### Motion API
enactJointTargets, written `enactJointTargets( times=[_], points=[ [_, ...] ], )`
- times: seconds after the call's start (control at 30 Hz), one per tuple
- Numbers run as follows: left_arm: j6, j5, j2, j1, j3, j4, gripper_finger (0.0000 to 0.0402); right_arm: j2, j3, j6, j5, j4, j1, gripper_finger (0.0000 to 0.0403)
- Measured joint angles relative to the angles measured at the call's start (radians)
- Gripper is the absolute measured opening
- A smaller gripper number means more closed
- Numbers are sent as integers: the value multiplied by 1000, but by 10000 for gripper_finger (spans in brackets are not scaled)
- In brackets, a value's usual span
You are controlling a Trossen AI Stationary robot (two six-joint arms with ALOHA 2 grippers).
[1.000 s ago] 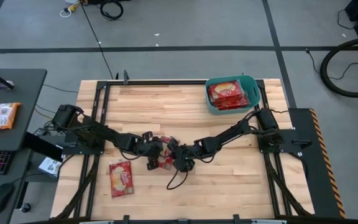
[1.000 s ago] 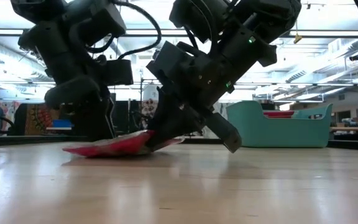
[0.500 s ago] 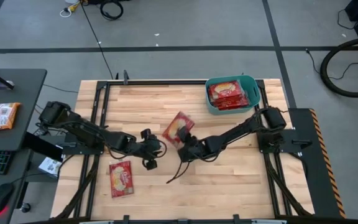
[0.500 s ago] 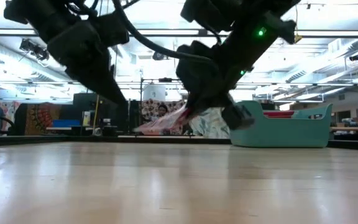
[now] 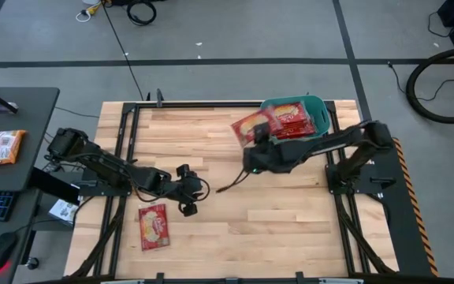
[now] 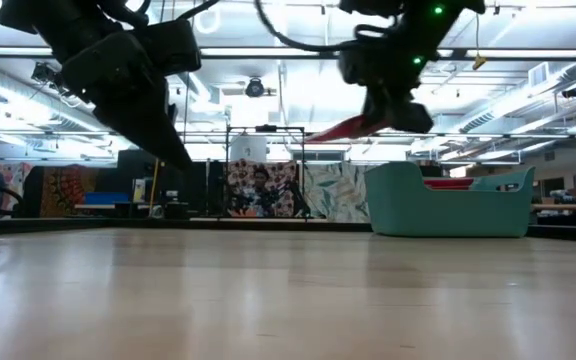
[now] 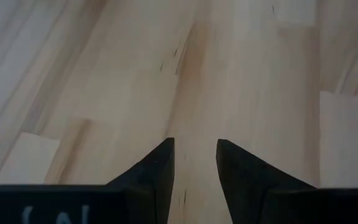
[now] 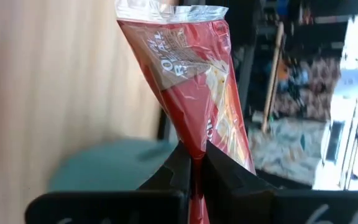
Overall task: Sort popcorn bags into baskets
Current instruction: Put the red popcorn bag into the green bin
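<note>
Popcorn bags visible: one loose bag on the table at 7 o'clock, one held bag at 1 o'clock, and several stacked bags, exact number unclear. Tub: one. Arms: two.

Right arm was stretched from its base at the table's right edge toward the far middle, raised well off the tabletop; right gripper had its fingers pinched together on a thin red packet edge. Left arm reached low from the left edge to mid-table; left gripper pointed down, fingers slightly parted, gripping nothing
</note>
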Motion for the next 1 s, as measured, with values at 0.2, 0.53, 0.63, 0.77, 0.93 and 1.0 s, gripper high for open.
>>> enactJointTargets(
  times=[0.2,0.53,0.63,0.77,0.93,1.0],
  points=[
    [-10,11,0,-9,0,-20,126,-167,-126,8,0,-14,-75,24],
    [-39,107,0,-9,0,-19,126,-391,-399,-248,-157,225,-281,33],
    [-63,110,0,-9,0,-19,126,-423,-438,-291,-238,290,-365,34],
    [-65,119,0,-14,0,-18,126,-430,-451,-354,-344,328,-468,35],
    [-131,180,0,-15,0,-17,126,-417,-451,-374,-387,344,-551,50],
    [-166,217,0,-15,1,-17,126,-414,-451,-356,-397,324,-569,66]
  ],
)
